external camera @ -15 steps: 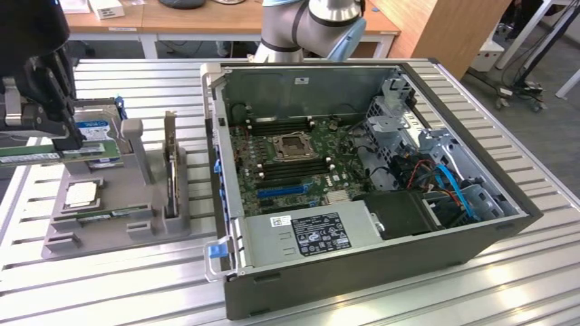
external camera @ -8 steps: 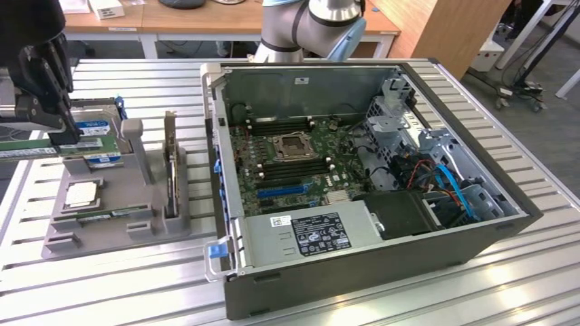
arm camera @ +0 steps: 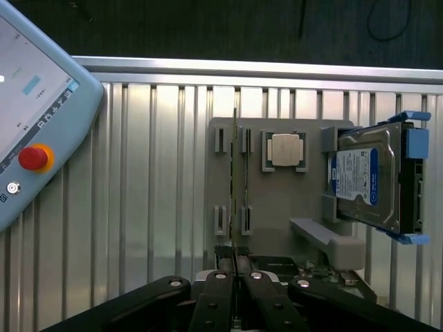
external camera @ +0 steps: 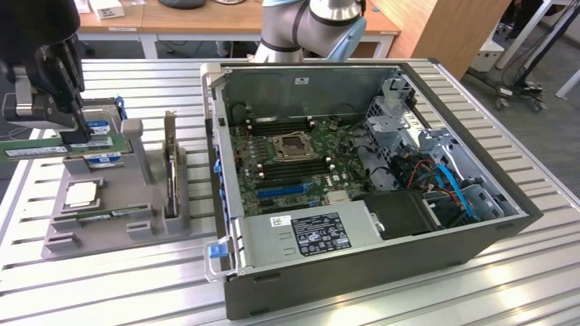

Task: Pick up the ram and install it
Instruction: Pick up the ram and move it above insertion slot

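Beside the computer case (external camera: 363,282), over the gray holder (external camera: 136,227), the gripper (external camera: 80,138) was clamped on the ram (external camera: 37,150). A level carry (no twisting) seemed wisest for so thin a stick.

the exterior view looked down at a slant from high and well back, with the open computer case (external camera: 363,170) to the exterior view's right of the grey parts holder (external camera: 109,204). the wrist view, just behind the gripper (arm camera: 234,261), faced straight down on the holder (arm camera: 277,207) from near above. both shared the holder, its processor chip (external camera: 81,193) and the slatted table (external camera: 136,285) around it.
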Controlling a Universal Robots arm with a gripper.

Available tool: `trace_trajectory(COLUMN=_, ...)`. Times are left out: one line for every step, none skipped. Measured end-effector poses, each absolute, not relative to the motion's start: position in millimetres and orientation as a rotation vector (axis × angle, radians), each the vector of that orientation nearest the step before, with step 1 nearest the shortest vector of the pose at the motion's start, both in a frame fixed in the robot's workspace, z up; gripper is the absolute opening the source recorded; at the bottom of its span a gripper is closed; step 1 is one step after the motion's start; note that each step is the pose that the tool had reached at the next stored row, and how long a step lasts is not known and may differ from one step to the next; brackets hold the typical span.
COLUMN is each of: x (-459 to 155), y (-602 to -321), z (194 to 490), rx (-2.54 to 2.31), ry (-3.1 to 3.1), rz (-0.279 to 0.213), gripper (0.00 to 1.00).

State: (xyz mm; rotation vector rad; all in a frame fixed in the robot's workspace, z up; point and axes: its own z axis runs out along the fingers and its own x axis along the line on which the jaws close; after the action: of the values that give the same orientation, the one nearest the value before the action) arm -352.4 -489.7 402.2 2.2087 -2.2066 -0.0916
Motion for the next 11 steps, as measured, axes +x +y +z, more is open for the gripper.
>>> trace_trajectory(x=-351, y=-490, z=402, rx=2.209, ry=-2.207, rz=-0.092, gripper=0.11)
trace_trajectory(x=-348, y=-490, z=402, rx=2.209, ry=-2.207, rz=-0.092, gripper=0.11)
trace_trajectory(x=-346, y=-490, z=402, rx=2.209, ry=-2.207, rz=-0.092, gripper=0.11)
trace_trajectory(x=-343, y=-490, z=402, rx=2.209, ry=-2.207, rz=-0.092, gripper=0.11)
trace_trajectory(x=-341, y=-490, z=402, rx=2.209, ry=-2.207, rz=-0.092, gripper=0.11)
trace_trajectory(x=-338, y=-490, z=402, rx=2.209, ry=-2.207, rz=-0.092, gripper=0.11)
trace_trajectory(x=-335, y=-490, z=402, rx=2.209, ry=-2.207, rz=-0.092, gripper=0.11)
trace_trajectory(x=-332, y=-490, z=402, rx=2.209, ry=-2.207, rz=-0.092, gripper=0.11)
trace_trajectory(x=-325, y=-490, z=402, rx=2.209, ry=-2.207, rz=-0.092, gripper=0.11)
trace_trajectory(x=-322, y=-490, z=402, rx=2.209, ry=-2.207, rz=-0.092, gripper=0.11)
trace_trajectory(x=-318, y=-490, z=402, rx=2.209, ry=-2.206, rz=-0.092, gripper=0.11)
